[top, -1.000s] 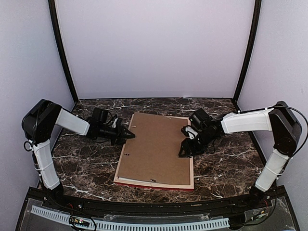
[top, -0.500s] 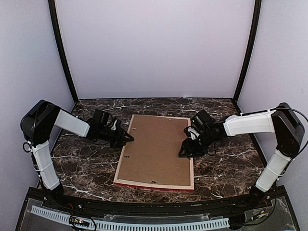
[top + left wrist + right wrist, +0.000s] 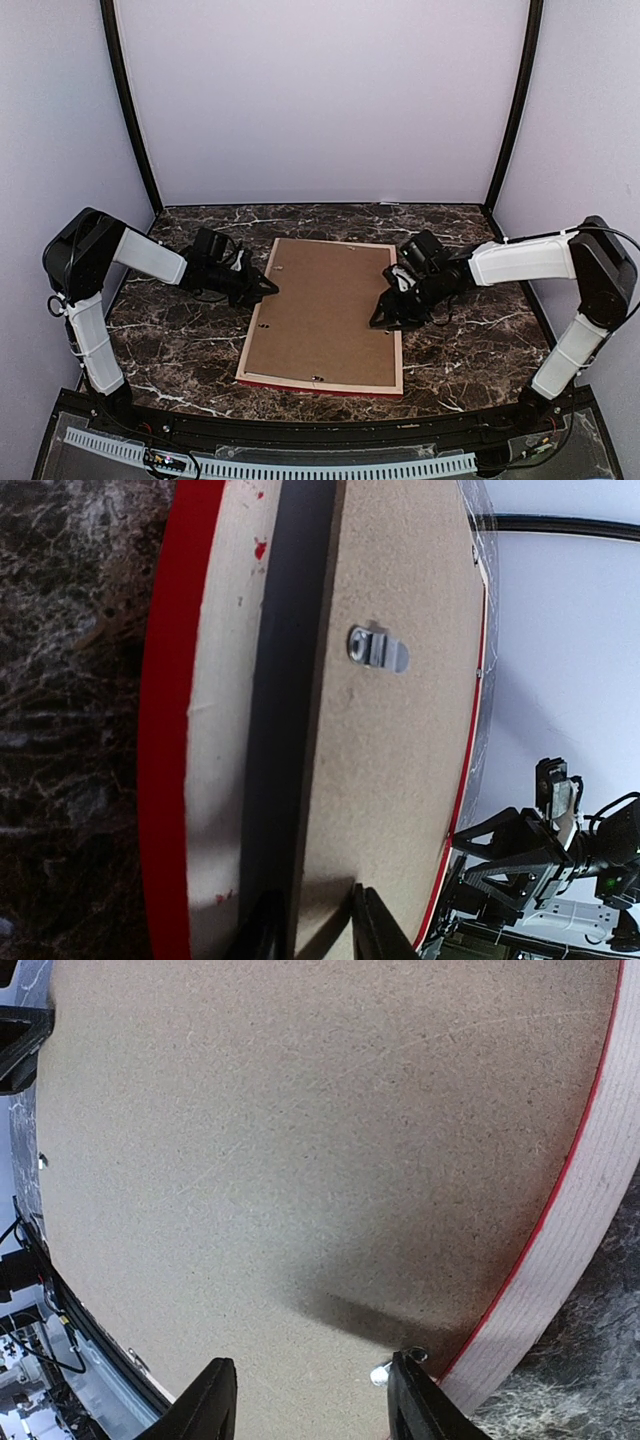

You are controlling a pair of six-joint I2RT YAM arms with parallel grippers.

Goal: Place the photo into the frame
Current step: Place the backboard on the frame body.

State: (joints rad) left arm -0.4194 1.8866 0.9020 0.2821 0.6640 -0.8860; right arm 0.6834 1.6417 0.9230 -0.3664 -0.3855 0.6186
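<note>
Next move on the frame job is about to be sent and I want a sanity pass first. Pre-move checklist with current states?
1. Left gripper on the left edge of the backing board: ok, fingers straddle the edge.
2. Board edge lifted off the frame: ok, the left wrist view shows a dark gap between them.
3. Right gripper free: ok, open over the board near its right edge, holding nothing.
4. Frame lying rear side up on the table: ok.
5. Where the photo is: cannot tell, it shows in no view.
</note>
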